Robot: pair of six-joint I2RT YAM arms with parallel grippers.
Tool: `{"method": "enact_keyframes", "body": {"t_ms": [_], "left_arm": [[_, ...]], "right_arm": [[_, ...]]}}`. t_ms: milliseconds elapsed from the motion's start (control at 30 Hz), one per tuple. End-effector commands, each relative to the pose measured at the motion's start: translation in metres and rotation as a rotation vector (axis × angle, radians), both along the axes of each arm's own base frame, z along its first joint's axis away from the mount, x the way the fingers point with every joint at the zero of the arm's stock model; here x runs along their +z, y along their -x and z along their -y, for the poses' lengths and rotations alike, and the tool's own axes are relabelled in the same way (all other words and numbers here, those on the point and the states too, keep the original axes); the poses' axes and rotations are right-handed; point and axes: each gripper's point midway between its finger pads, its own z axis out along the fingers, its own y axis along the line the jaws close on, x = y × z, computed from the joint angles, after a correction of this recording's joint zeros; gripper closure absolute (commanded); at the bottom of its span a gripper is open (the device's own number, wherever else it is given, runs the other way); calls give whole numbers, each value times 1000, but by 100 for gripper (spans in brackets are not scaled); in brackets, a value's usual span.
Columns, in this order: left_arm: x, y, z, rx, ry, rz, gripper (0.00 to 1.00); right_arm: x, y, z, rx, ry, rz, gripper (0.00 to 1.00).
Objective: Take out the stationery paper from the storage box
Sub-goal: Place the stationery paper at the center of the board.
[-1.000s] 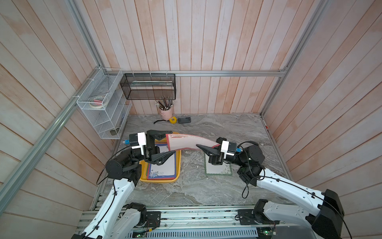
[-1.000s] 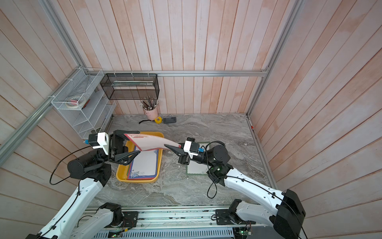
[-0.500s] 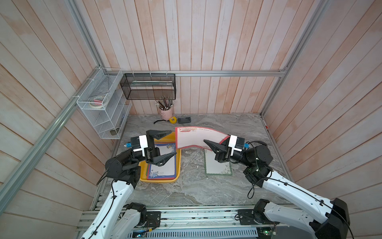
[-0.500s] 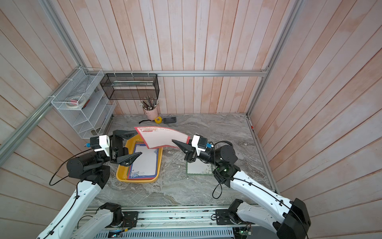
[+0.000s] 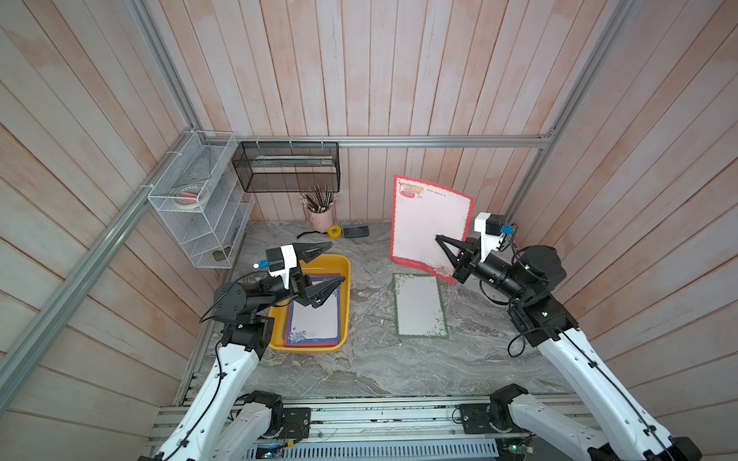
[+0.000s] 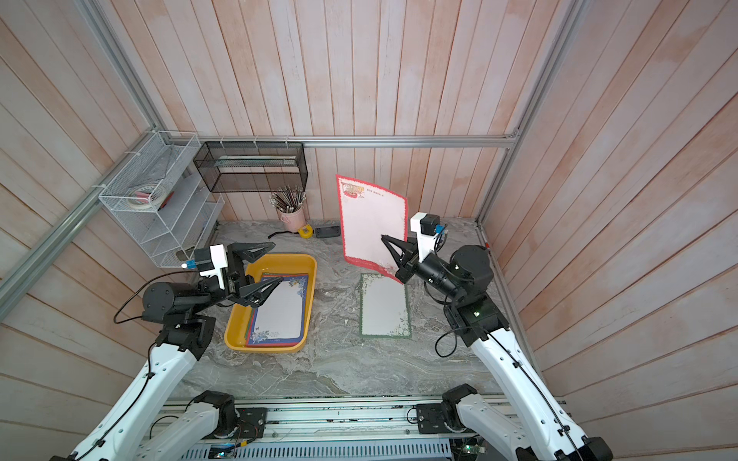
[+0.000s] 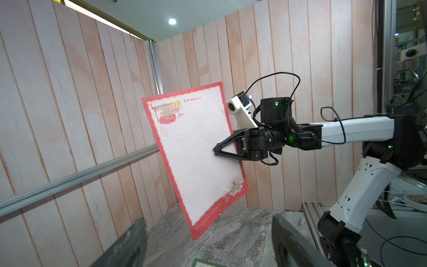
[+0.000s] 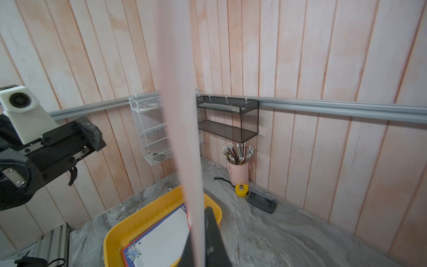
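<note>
Red-bordered sheet [image 5: 427, 227] had swung over since a second before. Then it lay as a low arch between the two tools above the storage box [image 5: 307, 346]. At this moment it stood nearly upright at the right of the scene, clear of the box. Its lower edge hung off the surface [image 5: 371, 359], close to the far end of the green-bordered sheet [image 5: 419, 305], which lay flat there.

Step in hand, as judged: laying the red-bordered sheet down outside the box.
- Paper was limp and held at one point only, so it would probably sag and swing. A slow descent seemed wise.
- Best to let the free lower edge meet the surface first, then tip the sheet flat — parting the fingers only once it rests.
- Risk: the trailing edge could catch the green-bordered sheet and drag it.

Tools:
- Right tool [image 7: 215, 150] was pressed together, pinching the red-bordered sheet at about mid-height. It came in over the right long edge, its fingers reaching toward the sheet's middle. It touched nothing else.
- Left tool [image 5: 335, 262] was spread wide and held nothing. It hovered above the far end of the box, apart from the paper below.

Remaining stock: a blue-bordered sheet [image 5: 315, 319] topped a small stack inside the box, at the left of the scene. More coloured edges showed beneath it, so the task looked partly done — two sheets out, several to go.
</note>
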Motion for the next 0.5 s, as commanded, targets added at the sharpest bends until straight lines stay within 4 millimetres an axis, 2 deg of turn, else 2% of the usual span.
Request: {"method": "enact_keyframes", "body": {"t_ms": [0,100,167,267,467], "left_arm": [[9,-7,4,5,21,-41,15],[0,-17,14,4,1,-93,15],[-6,-22,23,9,-18,-118,15],[-16,-23,37,7,-52,-143,15],[-34,-24,58,18,-128,-157,15]], "right_arm": [[-51,-19,17,-60,18,-318,100],[-83,-39,36,-116,-4,-511,100],[-112,-49,47,-137,-41,-660,100],[-145,-54,50,-103,-87,-808,100],[-198,-51,45,-80,-104,-977,100]]}}
